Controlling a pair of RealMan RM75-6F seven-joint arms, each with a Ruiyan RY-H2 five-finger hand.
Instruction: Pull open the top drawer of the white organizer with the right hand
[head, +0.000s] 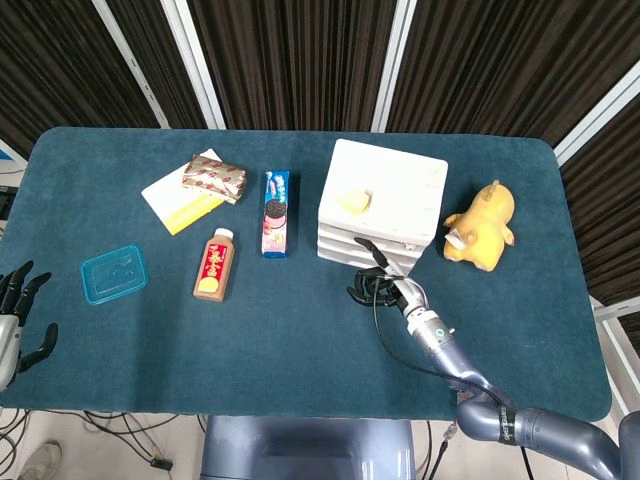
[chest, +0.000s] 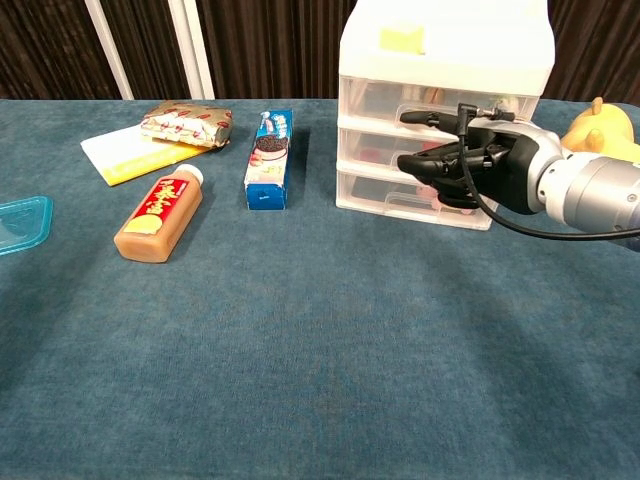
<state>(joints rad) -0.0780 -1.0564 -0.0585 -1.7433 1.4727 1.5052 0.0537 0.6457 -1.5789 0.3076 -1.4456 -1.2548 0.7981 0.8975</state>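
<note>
Blue table (head: 300, 330) | right hand (chest: 470, 160) fingers apart, empty, just before organizer (chest: 445, 60) front; top drawer (chest: 440, 100) closed

Even bright overhead light, soft faint shadows on table (head: 300, 330); both views sharp, no glare

My tabletop (head: 300, 330), covered in dark teal cloth, and what lies on it.

From my left I see a clear blue lid (head: 113, 273) flat near the left edge, then a brown drink bottle (head: 214, 265) on its side, and behind it a yellow-and-white sheet (head: 176, 199) with a red-patterned snack pack (head: 214, 177) resting on it. A blue cookie box (head: 275, 212) lies lengthwise near the middle. Right of it stands the white organizer (head: 382, 205), its three drawers facing me, and just beside that, further right, sits a yellow plush toy (head: 481, 226).
</note>
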